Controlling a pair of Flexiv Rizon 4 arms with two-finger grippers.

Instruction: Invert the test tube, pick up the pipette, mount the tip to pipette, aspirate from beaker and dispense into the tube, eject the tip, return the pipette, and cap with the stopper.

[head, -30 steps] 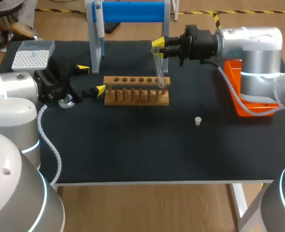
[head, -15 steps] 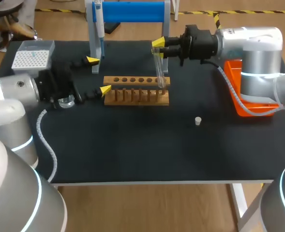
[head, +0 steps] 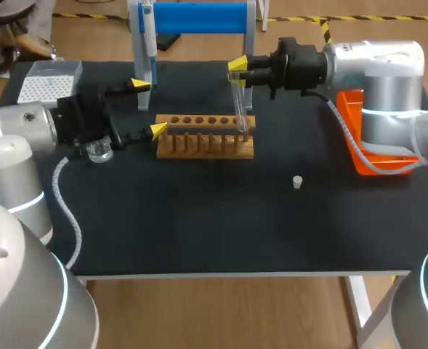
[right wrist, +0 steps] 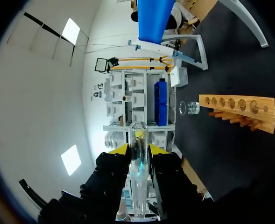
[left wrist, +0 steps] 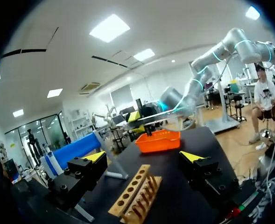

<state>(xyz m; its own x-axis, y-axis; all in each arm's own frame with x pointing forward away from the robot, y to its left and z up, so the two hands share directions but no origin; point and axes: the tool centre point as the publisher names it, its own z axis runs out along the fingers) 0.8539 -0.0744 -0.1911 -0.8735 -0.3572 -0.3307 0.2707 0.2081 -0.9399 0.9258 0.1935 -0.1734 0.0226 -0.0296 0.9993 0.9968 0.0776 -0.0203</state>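
- Clear glass test tube (head: 239, 109), upper middle, pinched by right gripper (head: 238, 73) fingers: inverting step seems underway.
- Left gripper (head: 148, 107) fingers gape empty; next, likely grasp the hanging white pipette (head: 148, 36).

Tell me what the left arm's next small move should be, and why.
Probably advance the open, empty left gripper toward the pipette hanging on the blue stand; the right gripper holds the test tube roughly level, well above the wooden rack.

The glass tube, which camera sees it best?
The right wrist view: the tube looks big and clear, held in the right gripper. The head view shows it small, above one end of the wooden rack. The left wrist view doesn't show it clearly.
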